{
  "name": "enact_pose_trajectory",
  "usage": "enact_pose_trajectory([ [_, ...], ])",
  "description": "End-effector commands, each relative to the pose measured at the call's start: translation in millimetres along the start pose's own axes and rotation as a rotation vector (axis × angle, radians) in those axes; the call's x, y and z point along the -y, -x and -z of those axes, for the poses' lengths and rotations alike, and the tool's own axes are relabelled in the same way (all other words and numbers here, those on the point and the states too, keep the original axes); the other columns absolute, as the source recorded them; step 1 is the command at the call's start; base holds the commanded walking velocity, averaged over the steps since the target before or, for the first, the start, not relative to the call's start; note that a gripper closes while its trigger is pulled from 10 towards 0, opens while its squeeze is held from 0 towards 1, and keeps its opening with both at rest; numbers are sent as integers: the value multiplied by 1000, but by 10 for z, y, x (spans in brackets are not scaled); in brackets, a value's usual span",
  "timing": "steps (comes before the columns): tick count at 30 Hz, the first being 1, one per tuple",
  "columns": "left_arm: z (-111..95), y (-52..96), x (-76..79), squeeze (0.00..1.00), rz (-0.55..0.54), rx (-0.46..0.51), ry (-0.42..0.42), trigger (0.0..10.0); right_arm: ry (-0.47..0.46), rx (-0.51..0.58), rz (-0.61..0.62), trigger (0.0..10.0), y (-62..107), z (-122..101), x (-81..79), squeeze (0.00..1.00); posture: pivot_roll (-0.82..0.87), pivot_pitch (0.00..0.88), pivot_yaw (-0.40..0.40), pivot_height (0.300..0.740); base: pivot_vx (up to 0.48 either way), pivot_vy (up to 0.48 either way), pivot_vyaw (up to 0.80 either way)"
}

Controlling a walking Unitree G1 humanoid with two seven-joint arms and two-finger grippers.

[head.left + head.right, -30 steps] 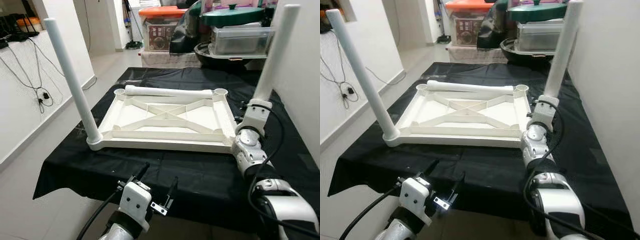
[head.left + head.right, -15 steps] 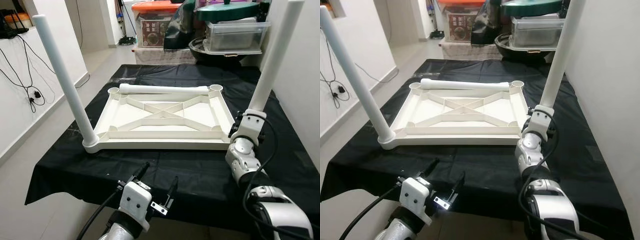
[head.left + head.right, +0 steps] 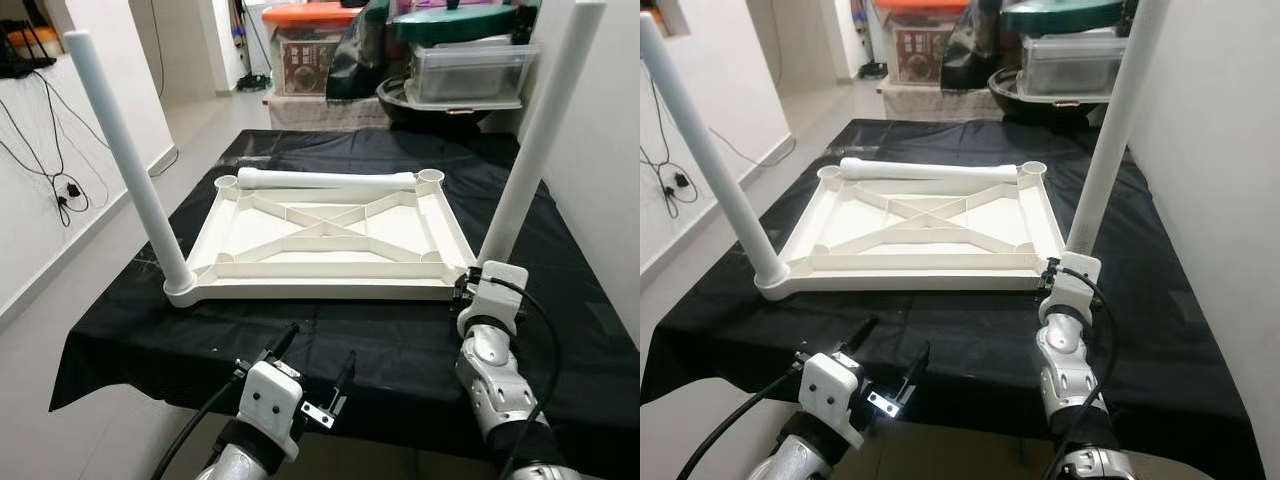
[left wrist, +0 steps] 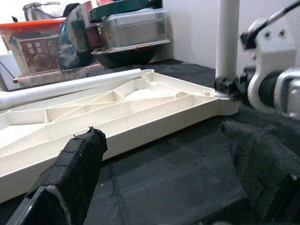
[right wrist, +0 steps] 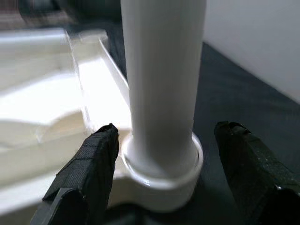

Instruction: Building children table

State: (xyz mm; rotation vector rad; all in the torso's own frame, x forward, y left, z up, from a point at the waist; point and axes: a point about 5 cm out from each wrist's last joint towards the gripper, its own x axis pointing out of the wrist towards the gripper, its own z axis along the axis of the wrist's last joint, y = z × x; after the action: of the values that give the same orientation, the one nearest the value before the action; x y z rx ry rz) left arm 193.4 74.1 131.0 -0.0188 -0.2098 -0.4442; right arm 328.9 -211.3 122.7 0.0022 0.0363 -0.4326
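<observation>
Right gripper [image 5: 161, 159] sits open around the white plastic leg [image 3: 523, 150] socketed in the upturned white tabletop [image 3: 320, 235]; left gripper [image 3: 318, 362] open, empty, nearer the tabletop's front edge.

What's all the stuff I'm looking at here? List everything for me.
Tabletop: one, white, upside down on the cloth.
Standing legs: two, white, in the near left and near right corner sockets.
Loose leg: one, white, lying along the tabletop's far edge.
Cloth: one, black, covering the work table.
Storage boxes: several, clear and orange-lidded, behind the table.
Cables: black, on the left wall.
Left gripper: black fingers, open, before the near edge.
Right gripper: black fingers, open either side of the near right leg's base.
</observation>
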Motion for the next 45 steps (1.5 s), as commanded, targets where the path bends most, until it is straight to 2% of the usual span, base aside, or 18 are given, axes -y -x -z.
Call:
enact_pose_trajectory([
  [1,46,17,-14,0,-2,-27,3,10000,-25,-15,-53,10000,62,25,-75,0,10,0,14,740,0,0,0],
  [2,45,14,-15,0,-2,-27,3,10000,-51,21,-185,10000,124,-35,-198,0,10,0,9,740,0,0,0],
  [4,45,14,-15,0,-2,-27,3,10000,-51,21,-185,10000,124,-35,-198,0,10,0,9,740,0,0,0],
  [7,43,6,-16,0,-4,-26,2,10000,-86,76,-521,10000,276,-176,-534,0,7,0,7,740,0,0,0],
  [10,42,-1,-13,0,-5,-25,1,10000,-88,75,-772,10000,361,-251,-808,0,11,0,2,740,0,0,0],
  [13,41,-2,-12,0,-5,-25,1,10000,-92,72,-802,10000,371,-259,-842,0,11,0,2,740,0,0,0],
  [15,38,-3,-4,0,-6,-23,1,10000,-82,62,-891,10000,371,-301,-941,0,21,0,-8,740,0,0,0],
  [17,37,-3,0,0,-7,-23,1,10000,-73,59,-919,10000,364,-319,-971,0,21,0,-8,740,0,0,0],
  [19,31,-3,10,0,-8,-22,4,10000,-35,25,-999,10000,297,-362,-1101,0,18,0,-11,740,0,0,0],
  [21,27,-5,21,0,-6,-24,10,10000,95,-11,-1030,10000,201,-360,-1238,0,19,0,-15,740,0,0,0],
  [22,27,-5,21,0,-6,-24,10,10000,95,-11,-1030,10000,201,-360,-1238,0,19,0,-15,740,0,0,0],
  [23,20,-9,39,0,-7,-24,16,10000,185,-60,-1049,10000,109,-381,-1325,0,26,0,-26,740,0,0,0],
  [28,-3,-4,74,0,-12,-20,21,10000,225,-132,-1082,10000,50,-455,-1444,0,32,13,-46,740,0,0,0],
  [31,-12,0,88,0,-14,-18,23,10000,238,-158,-1104,10000,48,-486,-1496,0,33,15,-49,740,0,0,0],
  [34,-76,13,183,0,-12,-8,29,10000,342,-205,-1269,10000,137,-615,-1694,0,29,62,-75,740,0,0,0],
  [37,-89,16,202,0,-12,-8,30,10000,368,-203,-1301,10000,154,-642,-1726,0,29,62,-75,740,0,0,0],
  [41,-176,2,280,0,-23,6,42,10000,475,-175,-1353,10000,205,-742,-1863,0,19,112,-102,740,0,0,0],
  [45,-192,18,325,0,-25,4,55,10000,516,-169,-1372,10000,249,-772,-1942,0,20,125,-107,740,0,0,0],
])
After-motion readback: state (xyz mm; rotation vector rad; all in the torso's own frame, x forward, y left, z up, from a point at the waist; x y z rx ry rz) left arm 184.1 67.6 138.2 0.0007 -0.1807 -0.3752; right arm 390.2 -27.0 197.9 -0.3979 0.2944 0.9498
